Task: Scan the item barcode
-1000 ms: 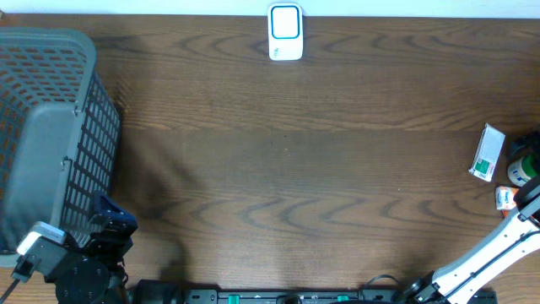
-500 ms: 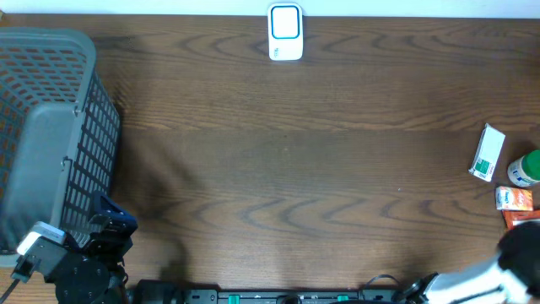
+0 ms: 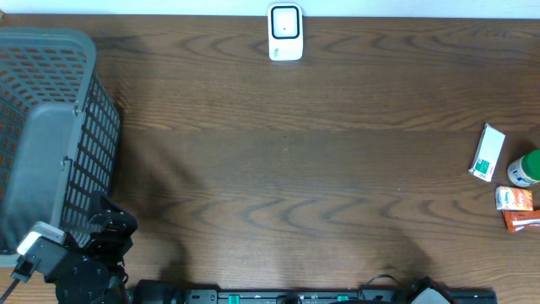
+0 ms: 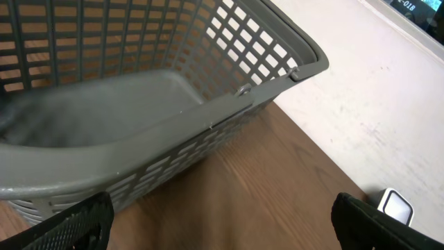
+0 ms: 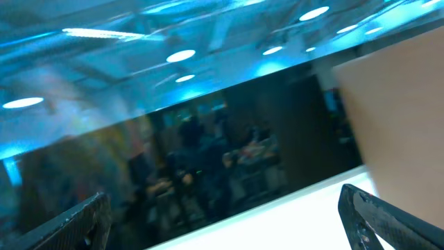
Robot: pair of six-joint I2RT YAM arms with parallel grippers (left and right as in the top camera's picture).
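Several items lie at the table's right edge: a white and green box point(image 3: 488, 153), a green-capped bottle point(image 3: 525, 168), a small orange box point(image 3: 514, 198) and a red packet point(image 3: 523, 220). The white barcode scanner point(image 3: 285, 32) stands at the back middle, and also shows as the scanner point(image 4: 395, 203) at the left wrist view's lower right. My left gripper point(image 3: 114, 228) rests at the front left beside the basket. That left gripper point(image 4: 222, 215) is open and holds nothing. My right gripper point(image 5: 223, 205) is open and empty, facing up at a dark window and ceiling lights. Only a scrap of the right arm point(image 3: 430, 295) shows overhead.
A grey slatted basket point(image 3: 51, 127) fills the left side of the table, and the basket's rim point(image 4: 208, 111) is close in front of the left gripper. A black rail point(image 3: 295, 295) runs along the table's front edge.
The right arm has pulled back from the items at the right edge to the front edge, almost out of the overhead view. The left arm has not moved.
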